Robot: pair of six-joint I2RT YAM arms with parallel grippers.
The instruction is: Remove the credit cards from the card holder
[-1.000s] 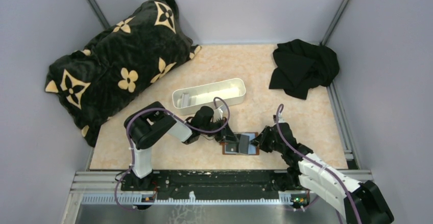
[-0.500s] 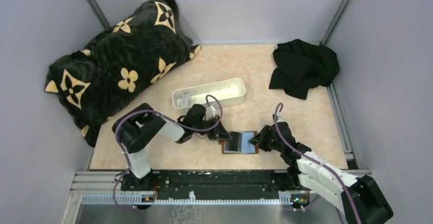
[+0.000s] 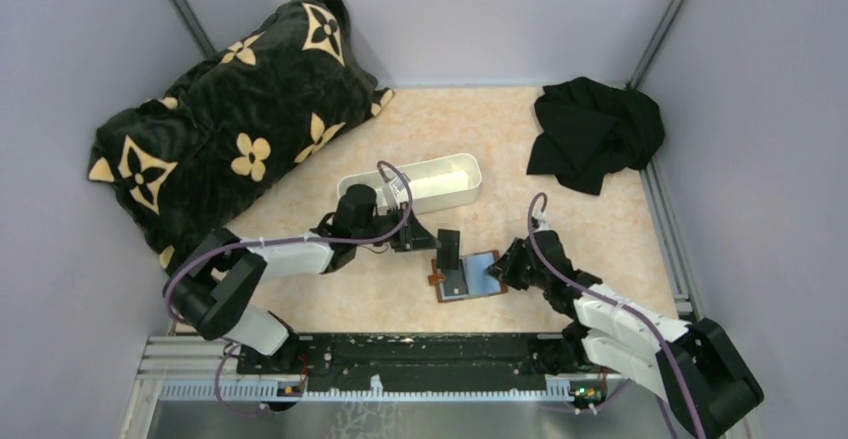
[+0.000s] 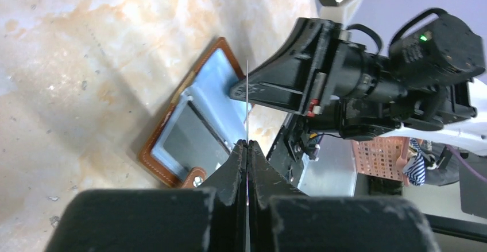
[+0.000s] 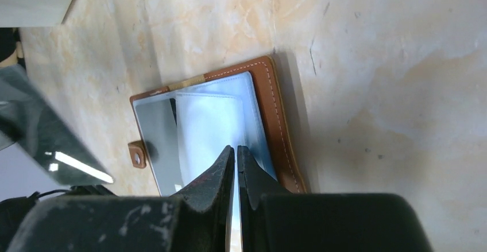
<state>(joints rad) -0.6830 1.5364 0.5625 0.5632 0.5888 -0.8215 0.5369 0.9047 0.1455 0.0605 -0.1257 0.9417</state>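
Swinging back from the card holder (image 3: 482,271) over the last second, the left gripper (image 4: 247,146) has drawn a dark credit card (image 3: 449,251) up and clear of the pockets. The left arm, stretched out over the table then, still is, with its gripper now higher. Its fingers are pressed together on the card, which stands on edge past the fingertips and shows as a thin line in the wrist view.

The holder lies open on the table just beyond and below those fingertips, blue-grey pockets facing up inside a brown leather rim. A second grey card (image 5: 158,146) sits in the pocket nearer the left gripper. The right gripper (image 5: 235,148) is down on the other pocket, its fingers drawn almost together. Whether they nip the lining I cannot tell. The white tray (image 3: 455,191) stands just beside the left gripper's wrist, on its far side.
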